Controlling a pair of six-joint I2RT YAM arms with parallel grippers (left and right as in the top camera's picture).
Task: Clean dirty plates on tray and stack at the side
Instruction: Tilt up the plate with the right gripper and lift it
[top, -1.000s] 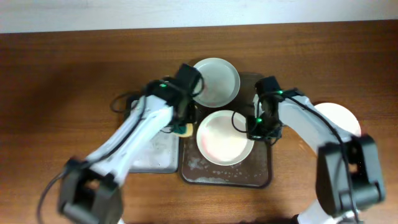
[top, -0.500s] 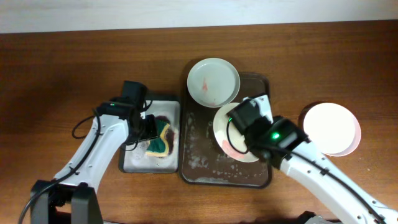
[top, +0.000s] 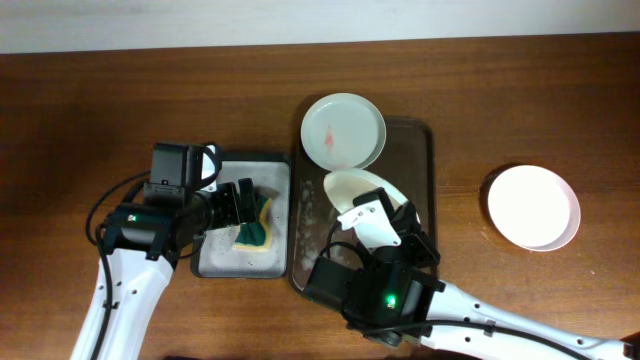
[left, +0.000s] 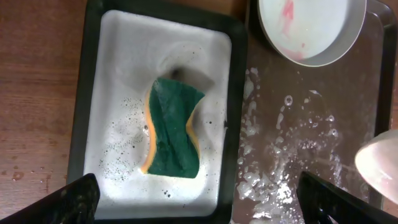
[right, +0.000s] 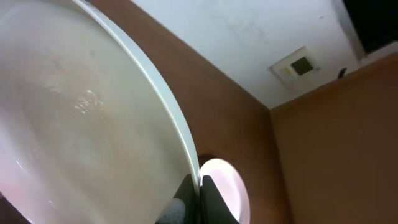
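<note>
We are seeing one pale plate (top: 362, 189) being held tilted above the dark brown tray (top: 424, 170), with the right fingers (right: 213, 200) clamped on its rim. A second plate (top: 343, 131) with red smears is lying at the far end of this tray, partly over its edge, and a third, white plate (top: 533, 207) is resting on the desk (top: 100, 100), well apart to the right. The left fingers (left: 78, 199) are standing wide apart above the small grey tray (left: 115, 68), where a green-yellow sponge (left: 173, 127) is lying among small dark specks.
</note>
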